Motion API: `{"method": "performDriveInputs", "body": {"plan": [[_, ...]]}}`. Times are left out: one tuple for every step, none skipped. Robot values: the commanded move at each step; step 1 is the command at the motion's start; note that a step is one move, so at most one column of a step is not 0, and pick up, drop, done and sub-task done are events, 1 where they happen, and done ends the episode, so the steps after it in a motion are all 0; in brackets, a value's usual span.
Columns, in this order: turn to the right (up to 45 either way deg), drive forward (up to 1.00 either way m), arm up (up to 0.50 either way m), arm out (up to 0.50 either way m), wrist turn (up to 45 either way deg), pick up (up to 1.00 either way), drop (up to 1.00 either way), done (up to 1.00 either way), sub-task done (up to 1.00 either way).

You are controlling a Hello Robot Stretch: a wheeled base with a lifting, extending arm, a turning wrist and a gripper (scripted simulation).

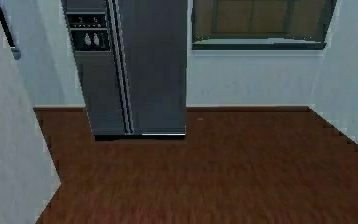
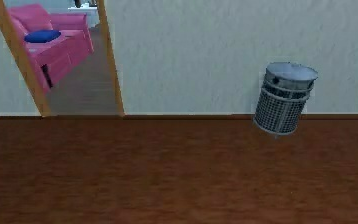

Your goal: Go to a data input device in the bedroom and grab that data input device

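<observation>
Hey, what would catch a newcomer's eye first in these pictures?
Ahead, a tall grey refrigerator stands left of a window. In the arm side view, a pink armchair with a blue cushion shows through the doorway at left. A grey mesh bin stands on the wooden floor at right.

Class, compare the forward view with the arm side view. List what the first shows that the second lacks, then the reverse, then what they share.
Forward view: a tall grey fridge against the wall, and to its right a dark-framed window.
Arm side view: a wooden door frame at the left, a pink sofa with a blue cushion on it beyond the opening, and a grey mesh bin by the wall at the right.
Shared: a dark wood floor and pale walls.
</observation>
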Motion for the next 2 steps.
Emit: {"method": "performDriveInputs", "body": {"plan": [[-45.0,0.00,0.00,0.00,0.0,0.00,0.00,0.00,0.00],[-9.0,0.00,0.00,0.00,0.0,0.00,0.00,0.00,0.00]]}}
